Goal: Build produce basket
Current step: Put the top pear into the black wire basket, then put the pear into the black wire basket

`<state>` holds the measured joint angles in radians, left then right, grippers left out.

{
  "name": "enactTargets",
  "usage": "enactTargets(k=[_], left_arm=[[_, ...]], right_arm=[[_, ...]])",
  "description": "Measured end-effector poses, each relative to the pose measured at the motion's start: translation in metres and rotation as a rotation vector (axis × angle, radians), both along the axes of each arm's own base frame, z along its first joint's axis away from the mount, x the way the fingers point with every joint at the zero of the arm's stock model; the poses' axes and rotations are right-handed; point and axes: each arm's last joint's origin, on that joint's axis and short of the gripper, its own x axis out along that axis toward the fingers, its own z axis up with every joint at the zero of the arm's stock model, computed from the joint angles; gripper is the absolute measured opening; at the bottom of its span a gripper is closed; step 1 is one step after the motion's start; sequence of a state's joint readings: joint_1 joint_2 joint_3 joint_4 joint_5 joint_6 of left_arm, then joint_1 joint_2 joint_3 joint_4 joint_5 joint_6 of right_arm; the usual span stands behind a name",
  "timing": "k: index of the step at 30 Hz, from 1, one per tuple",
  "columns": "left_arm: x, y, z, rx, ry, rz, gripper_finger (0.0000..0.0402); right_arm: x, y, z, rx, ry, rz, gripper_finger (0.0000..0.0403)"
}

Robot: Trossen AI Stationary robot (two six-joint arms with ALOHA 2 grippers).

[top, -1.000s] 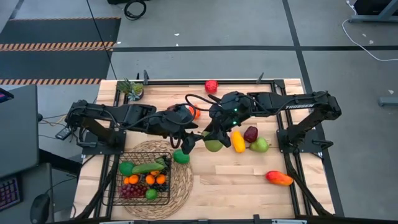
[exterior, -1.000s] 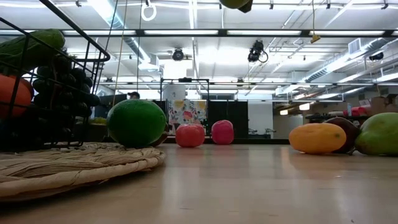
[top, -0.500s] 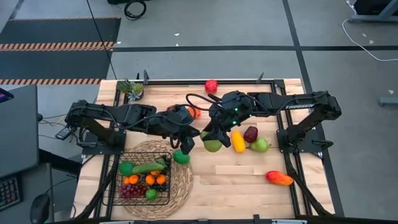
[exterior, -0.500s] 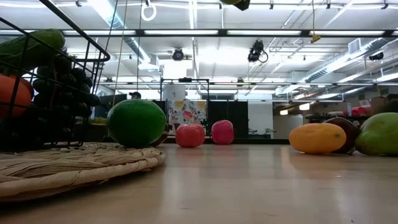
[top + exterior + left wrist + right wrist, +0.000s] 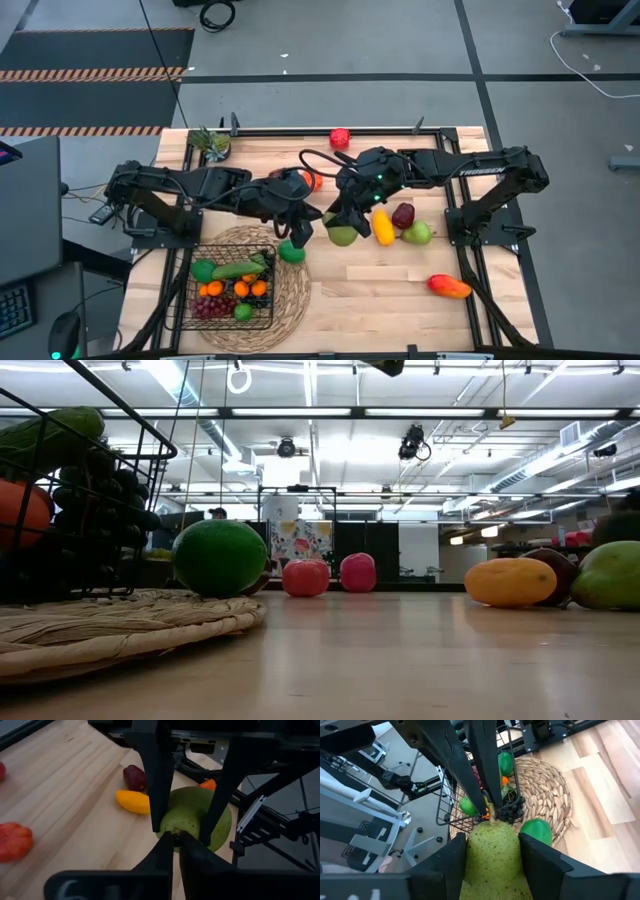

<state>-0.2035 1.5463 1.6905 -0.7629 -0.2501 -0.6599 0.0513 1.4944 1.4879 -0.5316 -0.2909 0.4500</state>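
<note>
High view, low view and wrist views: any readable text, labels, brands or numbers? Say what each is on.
White lettering on the right arm: too small to read.
Colourful poster in the room behind the table, low view: blurred, unreadable.
Green pear, basket: no text visible.
Nothing can be quoted from these pictures.

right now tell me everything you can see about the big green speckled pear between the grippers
The big green speckled pear is matte, dull green with fine dark flecks and a short brown stem. It hangs above the wooden table, mid-table, near the yellow squash. The right gripper clamps its body on both sides, while the left gripper pinches its stem end, fingers nearly together.
</note>
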Motion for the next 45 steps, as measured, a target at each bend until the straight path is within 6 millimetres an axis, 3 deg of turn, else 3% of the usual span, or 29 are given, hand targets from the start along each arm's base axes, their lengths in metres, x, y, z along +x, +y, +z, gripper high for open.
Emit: enactTargets(k=[6, 14, 19, 28, 35, 38, 45], left_arm=[[-0.008, 0.000, -0.007, -0.030, 0.096, 0.029, 0.0013], [-0.030, -0.008, 0.000, -0.075, 0.143, 0.011, 0.0013], [-0.047, -0.024, 0.009, -0.171, 0.145, -0.101, 0.0013], [-0.084, -0.054, -0.010, -0.177, 0.475, -0.156, 0.0017], [-0.101, -0.073, -0.013, -0.156, 0.545, -0.201, 0.0016], [-0.103, -0.081, -0.014, -0.143, 0.553, -0.230, 0.0035], [-0.108, -0.083, -0.022, -0.095, 0.637, -0.197, 0.0125]], right_arm=[[-0.003, -0.002, -0.005, -0.017, 0.069, -0.030, 0.0206], [-0.010, -0.002, -0.014, -0.047, 0.181, -0.026, 0.0234], [-0.013, -0.004, -0.018, -0.079, 0.220, -0.035, 0.0241], [-0.013, -0.005, -0.018, -0.083, 0.217, -0.035, 0.0242], [-0.013, -0.005, -0.018, -0.092, 0.215, -0.034, 0.0242], [-0.013, -0.006, -0.018, -0.108, 0.216, -0.055, 0.0242], [-0.013, -0.009, -0.019, -0.097, 0.237, -0.120, 0.0242]])
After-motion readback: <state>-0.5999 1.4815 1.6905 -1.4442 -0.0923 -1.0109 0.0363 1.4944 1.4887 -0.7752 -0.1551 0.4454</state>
